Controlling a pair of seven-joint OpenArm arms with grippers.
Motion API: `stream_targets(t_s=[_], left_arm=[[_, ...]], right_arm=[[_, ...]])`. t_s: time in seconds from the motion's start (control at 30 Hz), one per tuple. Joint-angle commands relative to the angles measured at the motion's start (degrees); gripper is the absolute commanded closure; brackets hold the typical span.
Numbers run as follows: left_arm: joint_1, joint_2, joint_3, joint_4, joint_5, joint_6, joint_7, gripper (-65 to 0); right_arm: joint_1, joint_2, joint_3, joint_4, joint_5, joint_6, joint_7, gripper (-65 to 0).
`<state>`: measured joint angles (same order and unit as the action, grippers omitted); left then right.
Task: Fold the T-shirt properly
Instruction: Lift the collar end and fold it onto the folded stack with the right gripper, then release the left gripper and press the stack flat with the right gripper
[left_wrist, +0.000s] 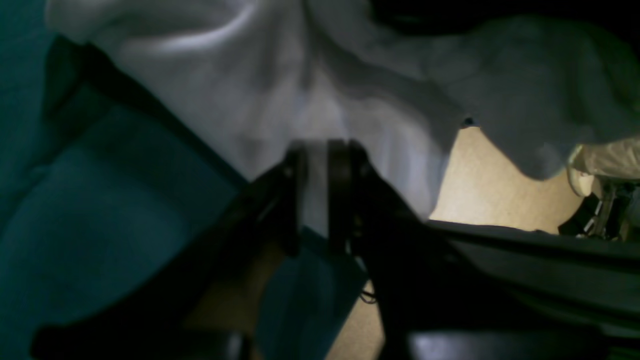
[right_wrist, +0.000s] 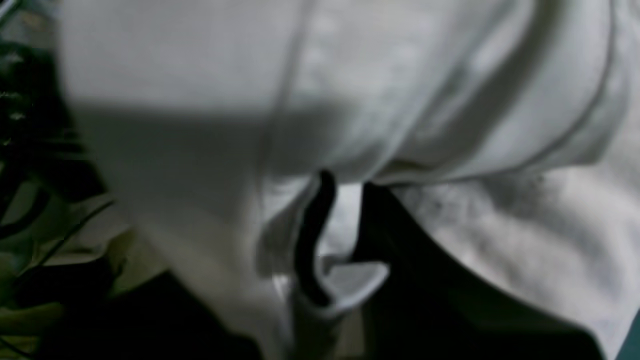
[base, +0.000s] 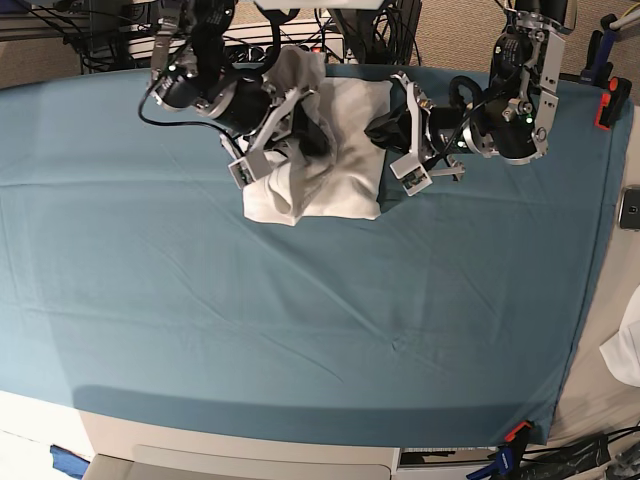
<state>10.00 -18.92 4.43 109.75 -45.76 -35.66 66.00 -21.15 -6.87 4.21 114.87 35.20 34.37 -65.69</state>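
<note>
I have the T-shirt (base: 325, 160) bunched at the far middle of the teal cloth (base: 300, 320), up near twelve o'clock on the table, with one arm at each side of it. My right gripper (base: 268, 135) comes in from the nine o'clock side and my left gripper (base: 398, 135) from the three o'clock side.

In my right wrist view, my right fingers (right_wrist: 312, 240) are clamped on a fold of the T-shirt (right_wrist: 350, 100); a strip of white hem sits pinched between the two dark pads, and the rest of the cloth billows up toward twelve o'clock and spreads to three o'clock. In my left wrist view, the left gripper (left_wrist: 315, 195) stands nearly closed with pale fabric seen through the narrow slot between its pads, so I judge it empty above the shirt's edge, though the blur keeps me from being sure. From there the T-shirt (left_wrist: 300, 90) runs away toward twelve and one o'clock.

The shirt's long axis, as far as the crumple lets me judge, runs from twelve to six o'clock on the table, with its loose lower end sagging toward seven o'clock. Both arms are about equally close; neither has much reach to make. The shirt lies between my two grippers, so the next move, I think, depends on releasing the fold in my right gripper without letting the slack middle drag or twist.
</note>
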Motion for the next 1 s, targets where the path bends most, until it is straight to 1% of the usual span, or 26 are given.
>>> stream_targets(t_s=[0.0,0.13,0.17,0.2,0.3,0.33,0.37,0.43,0.6,0.67,0.77,0.87,0.97], left_arm=[[-0.31,-0.28,-0.22,1.01,-1.42,-0.22,-0.85,-9.5],[-0.31,-0.28,-0.22,1.01,-1.42,-0.22,-0.85,-9.5],[-0.31,-0.28,-0.22,1.01,-1.42,-0.22,-0.85,-9.5],[-0.31,-0.28,-0.22,1.01,-1.42,-0.22,-0.85,-9.5],[-0.31,-0.31,-0.22,1.01,-1.42,-0.22,-0.85,-9.5],[-0.31,-0.31,-0.22,1.01,-1.40,-0.22,-0.85,-9.5],[-0.31,-0.31,-0.22,1.01,-1.40,-0.24,-0.85,-9.5],[-0.31,-0.31,-0.22,1.01,-1.40,-0.22,-0.85,-9.5],[-0.33,-0.31,-0.22,1.01,-1.38,-0.24,-0.83,-9.5],[-0.37,-0.31,-0.24,1.01,-0.24,-0.24,-0.81,-9.5],[-0.50,-0.98,-1.03,1.03,2.49,-0.20,-0.83,-9.5],[-0.48,-2.32,-4.02,1.07,1.99,-0.20,-0.83,-9.5],[-0.48,-3.93,-8.26,1.07,0.72,-0.20,-0.83,-9.5]], right_arm=[[0.35,-0.26,-0.52,1.01,0.61,0.22,1.86,-0.4],[0.35,-0.28,-0.63,1.01,-0.76,0.09,1.84,-0.9],[0.35,-0.28,-0.63,1.01,-0.74,0.09,1.84,-3.2],[0.35,-0.28,-0.63,1.01,-0.74,0.11,1.86,-7.0],[0.35,-0.26,-0.63,1.01,-0.72,0.13,2.29,-21.4],[0.35,-0.26,-0.63,1.01,-0.70,0.13,2.82,-24.1],[0.37,-0.26,-0.63,1.01,-0.48,0.13,3.21,-24.9],[0.37,-0.26,-0.83,1.01,0.26,0.13,3.43,-24.9],[0.44,-0.26,-2.58,1.01,4.39,0.13,3.39,-24.9],[1.03,-0.26,-3.93,1.01,5.11,0.63,3.32,-24.9],[2.67,-0.26,-6.14,1.01,5.05,0.96,3.26,-24.9],[4.81,-0.28,-7.61,1.01,3.89,0.96,3.37,-24.9],[6.95,-0.26,-7.87,1.01,0.61,0.96,4.07,-24.9]])
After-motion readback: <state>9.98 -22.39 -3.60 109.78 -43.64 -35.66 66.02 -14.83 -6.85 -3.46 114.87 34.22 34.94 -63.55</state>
